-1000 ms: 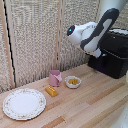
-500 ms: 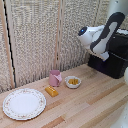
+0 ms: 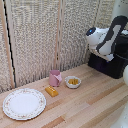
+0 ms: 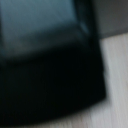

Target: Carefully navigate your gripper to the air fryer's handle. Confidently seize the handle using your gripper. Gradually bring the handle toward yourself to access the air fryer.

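Observation:
The air fryer [image 3: 118,68] is a glossy black box at the exterior view's right, at the back of the wooden table. My white-and-grey arm hangs in front of its upper part, and the gripper [image 3: 106,54] sits close against the fryer's front. Its fingers merge with the black body, so their state is unclear. The wrist view is blurred and almost filled by the air fryer's dark surface [image 4: 45,85], very near the camera, with a strip of table [image 4: 117,80] beside it. I cannot make out the handle in either view.
On the table [image 3: 85,107] stand a pink mug [image 3: 54,77], a small white bowl [image 3: 73,82] with yellow contents, a yellow block [image 3: 51,91] and a patterned plate [image 3: 23,103]. A slatted screen [image 3: 45,35] closes off the back.
The arm has swung toward the exterior view's right, closing in on the air fryer's front. The objects on the table have not moved.

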